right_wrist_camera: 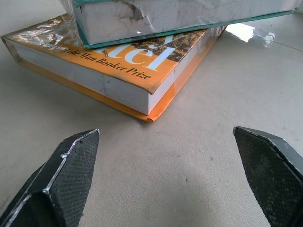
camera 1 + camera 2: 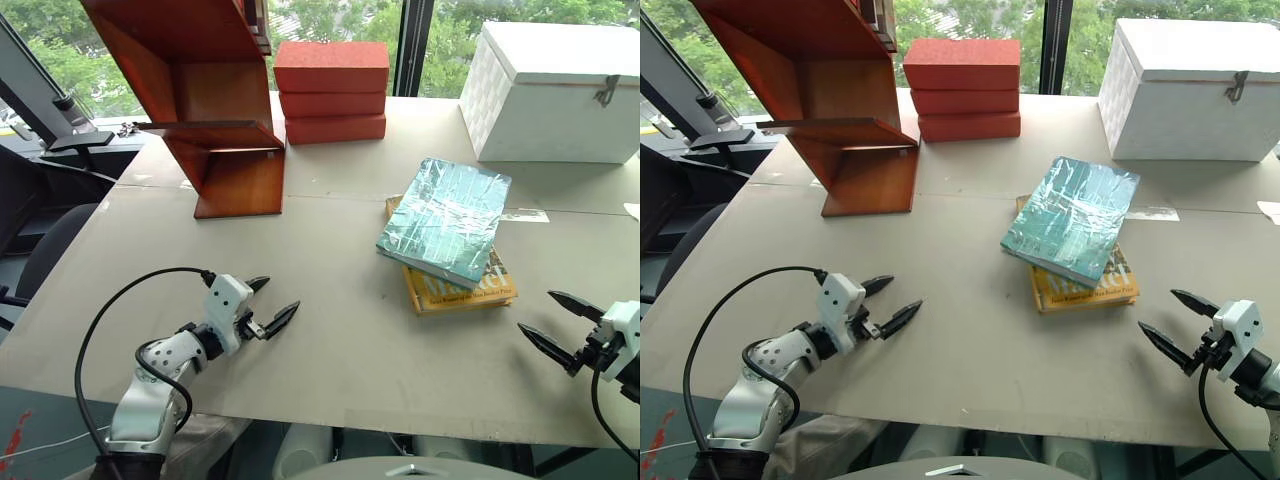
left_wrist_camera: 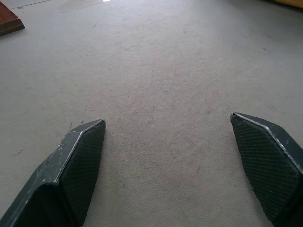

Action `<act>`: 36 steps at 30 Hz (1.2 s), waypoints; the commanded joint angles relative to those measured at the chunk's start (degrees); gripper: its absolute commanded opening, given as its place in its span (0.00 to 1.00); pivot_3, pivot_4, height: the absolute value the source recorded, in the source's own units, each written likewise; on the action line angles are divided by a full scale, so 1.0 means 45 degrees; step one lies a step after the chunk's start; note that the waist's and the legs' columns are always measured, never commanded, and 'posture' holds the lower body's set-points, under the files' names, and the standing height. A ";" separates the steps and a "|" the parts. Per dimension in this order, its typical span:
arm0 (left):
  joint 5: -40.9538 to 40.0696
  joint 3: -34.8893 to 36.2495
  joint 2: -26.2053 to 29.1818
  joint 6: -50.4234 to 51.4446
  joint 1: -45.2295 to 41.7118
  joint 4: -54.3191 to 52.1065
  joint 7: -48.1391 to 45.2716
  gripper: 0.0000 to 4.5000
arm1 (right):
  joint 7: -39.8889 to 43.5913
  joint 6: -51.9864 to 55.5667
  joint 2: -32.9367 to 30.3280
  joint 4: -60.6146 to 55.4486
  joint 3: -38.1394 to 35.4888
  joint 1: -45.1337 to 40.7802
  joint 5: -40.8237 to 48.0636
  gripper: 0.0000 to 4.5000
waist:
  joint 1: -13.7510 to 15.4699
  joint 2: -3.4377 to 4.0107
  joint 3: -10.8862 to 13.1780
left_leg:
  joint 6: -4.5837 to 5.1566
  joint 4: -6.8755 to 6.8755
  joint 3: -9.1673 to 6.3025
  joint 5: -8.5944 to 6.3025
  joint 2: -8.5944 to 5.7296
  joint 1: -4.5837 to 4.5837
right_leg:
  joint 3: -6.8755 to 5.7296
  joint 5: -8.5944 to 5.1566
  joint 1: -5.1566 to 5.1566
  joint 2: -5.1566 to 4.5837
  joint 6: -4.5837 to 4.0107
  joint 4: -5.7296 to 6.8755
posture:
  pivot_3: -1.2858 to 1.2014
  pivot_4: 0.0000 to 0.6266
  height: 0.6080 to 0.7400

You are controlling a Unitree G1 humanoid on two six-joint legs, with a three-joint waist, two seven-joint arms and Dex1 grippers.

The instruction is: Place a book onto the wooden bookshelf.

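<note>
Right wrist view: book [image 1: 180, 16] stacked askew on orange book [image 1: 118, 66], near right of wooden bookshelf [image 2: 215, 110]. Left gripper [image 2: 270, 303] and right gripper [image 2: 558, 325] spread wide, empty. Likely to slip on crinkly cover or drag both books.

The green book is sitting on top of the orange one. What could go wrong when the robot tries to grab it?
The green book lies askew on the orange book, so a push from the open right gripper might slide it off or drag both. Its shiny crinkly cover could slip between the fingers. The wooden bookshelf has slanted panels, so the book might slide off if set down badly.
</note>
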 commanded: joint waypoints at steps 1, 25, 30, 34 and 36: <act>-0.0059 0.0393 0.0175 0.0117 0.0130 -0.0270 0.0038 0.97 | 0.0098 0.0010 -0.0182 -0.0012 -0.0340 -0.0177 0.0204 1.00 | 0.0000 0.0000 0.0000 | 0.0000 0.0000 0.0000 0.0000 0.0000 0.0000 | 0.0000 0.0000 0.0000 0.0000 0.0000 0.0000 | 0.52 0.24 1.00; -0.0191 0.0572 0.0228 0.0112 -0.0488 0.0154 -0.0401 0.97 | -0.0172 0.0573 -0.0195 -0.0691 -0.0403 -0.0200 0.0202 1.00 | 0.0016 -0.0021 0.0015 | -0.0001 -0.0002 0.0000 -0.0001 0.0000 -0.0022 | -0.0002 0.0000 -0.0014 -0.0006 0.0000 -0.0011 | 0.52 0.24 1.00; -0.1431 0.0616 0.0365 0.1993 -0.1595 0.0114 -0.0907 0.97 | -0.0100 0.0950 -0.0250 -0.1461 -0.0546 0.0112 0.0581 1.00 | 0.0036 -0.0027 0.0018 | -0.0001 0.0000 -0.0004 0.0000 0.0000 -0.0025 | -0.0005 0.0000 -0.0014 -0.0006 -0.0001 -0.0008 | 0.52 0.24 1.00; -0.3010 0.0077 0.0685 0.5094 -0.3924 0.0834 -0.2108 0.97 | 0.0569 0.2219 -0.0631 -0.2894 -0.0888 0.0799 0.1909 1.00 | 0.0085 -0.0029 0.0020 | -0.0001 0.0008 -0.0014 0.0000 -0.0001 -0.0032 | -0.0019 0.0013 -0.0012 -0.0002 0.0023 -0.0004 | 0.52 0.24 1.00; -0.3221 -0.0355 0.0688 0.6121 -0.5466 0.2059 -0.2825 0.97 | 0.0653 0.2696 -0.0748 -0.3723 -0.1151 0.1129 0.2463 1.00 | 0.0062 -0.0031 0.0021 | -0.0002 0.0017 -0.0029 0.0001 -0.0004 -0.0046 | -0.0036 0.0025 -0.0013 0.0011 0.0044 -0.0005 | 0.52 0.24 1.00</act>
